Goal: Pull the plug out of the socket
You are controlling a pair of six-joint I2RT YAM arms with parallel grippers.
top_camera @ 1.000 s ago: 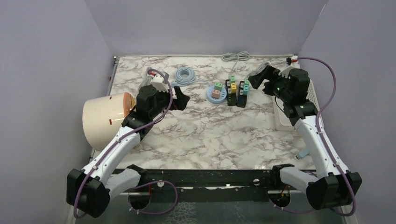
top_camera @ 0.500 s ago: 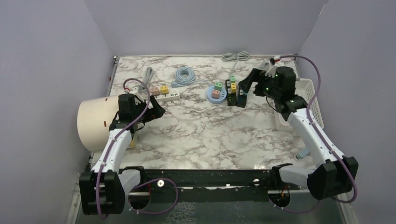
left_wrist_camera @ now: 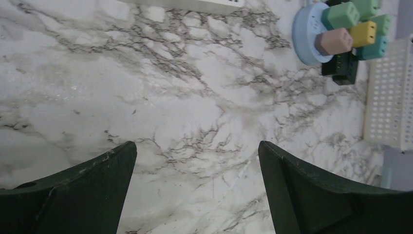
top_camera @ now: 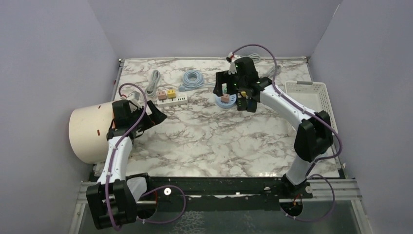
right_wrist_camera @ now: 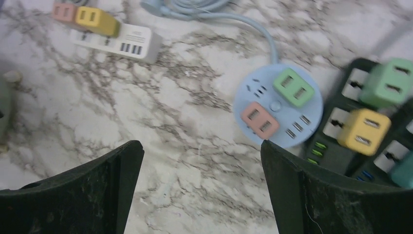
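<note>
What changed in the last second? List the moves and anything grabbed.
The right gripper swung left from the basket side toward the round blue socket. The left gripper pulled back toward its base, uncovering the white power strip. Nothing was grasped; both are open. The pink plug and green plug stayed seated.

Glossy marble-look table (top_camera: 219, 141), smooth plastic pink plug (right_wrist_camera: 258, 119), perforated plastic basket (top_camera: 316, 92)
</note>
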